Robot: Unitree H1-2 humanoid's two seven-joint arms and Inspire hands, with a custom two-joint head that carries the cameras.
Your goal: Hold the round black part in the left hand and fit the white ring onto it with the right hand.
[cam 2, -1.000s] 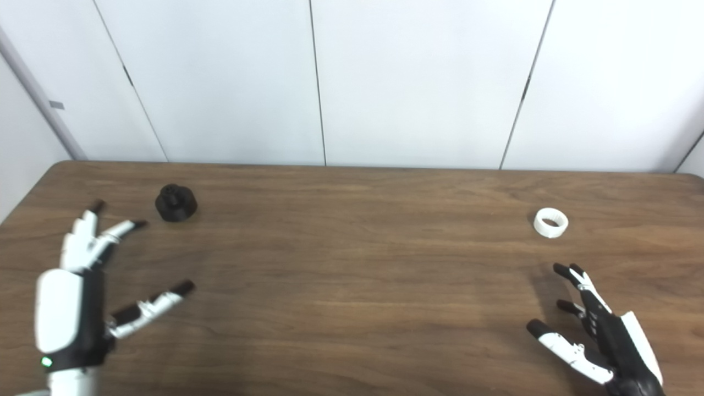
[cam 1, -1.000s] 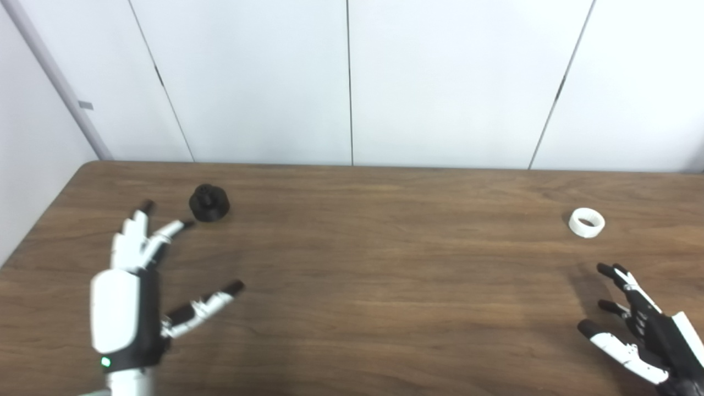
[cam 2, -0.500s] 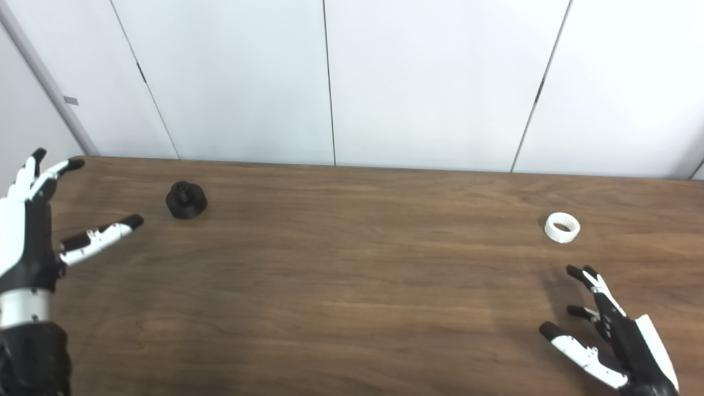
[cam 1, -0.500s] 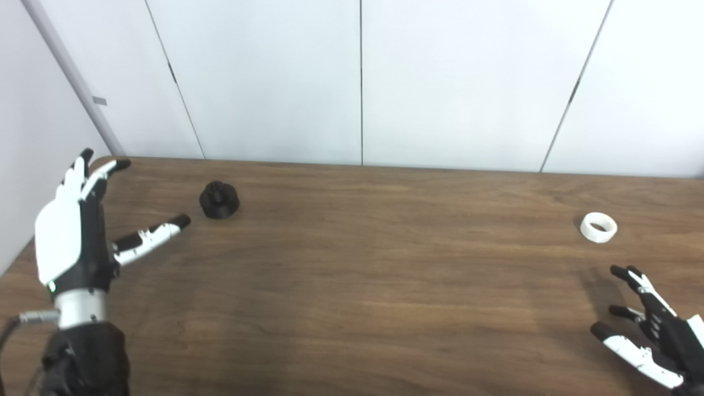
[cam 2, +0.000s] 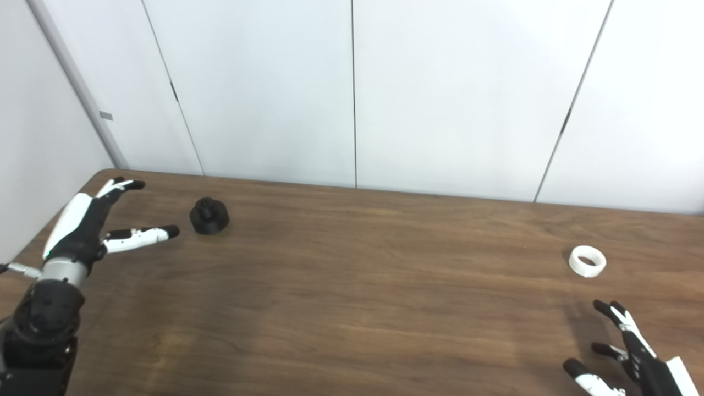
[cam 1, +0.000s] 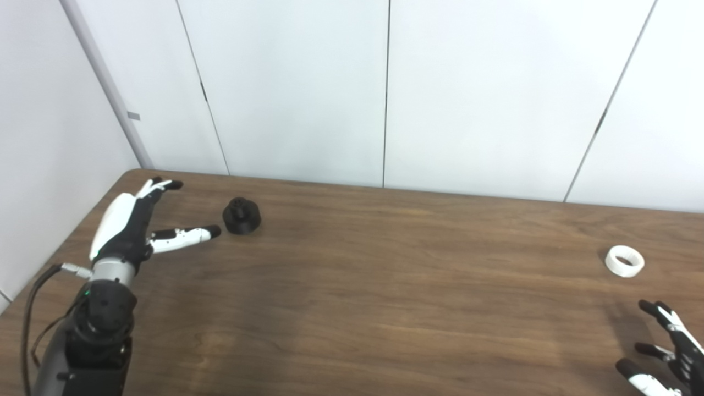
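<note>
**Left hand poised beside black part, ring waiting far across the tabletop**

Seen from the head cameras: left hand [cam 1: 132, 225] raised over the far-left corner of the wooden tabletop [cam 1: 385, 286], spread and empty, thumb tip pointing toward the round black part [cam 1: 241, 216] and stopping just short of it, with no contact visible. Black part sitting upright on its broad base, small knob on top, just beyond and to the right of that hand, toward the back edge. No long axis to speak of on so squat a piece; approach from the side looks workable, the open span of the hand already facing it.

At the opposite end, white ring [cam 2: 587, 260] lying flat, hole up, well apart from the black part. Right hand [cam 2: 627, 357] low at the bottom-right corner, partly cut off by the frame, spread apart and holding nothing, the ring ahead of it and slightly to its left.

Likely step in hand: reach for the black part, the left hand plainly the nearer of the two. Nothing yet lifted, nothing yet fitted. Main risk, by the look of it: thumb nudging the part away before closing round it.
</note>
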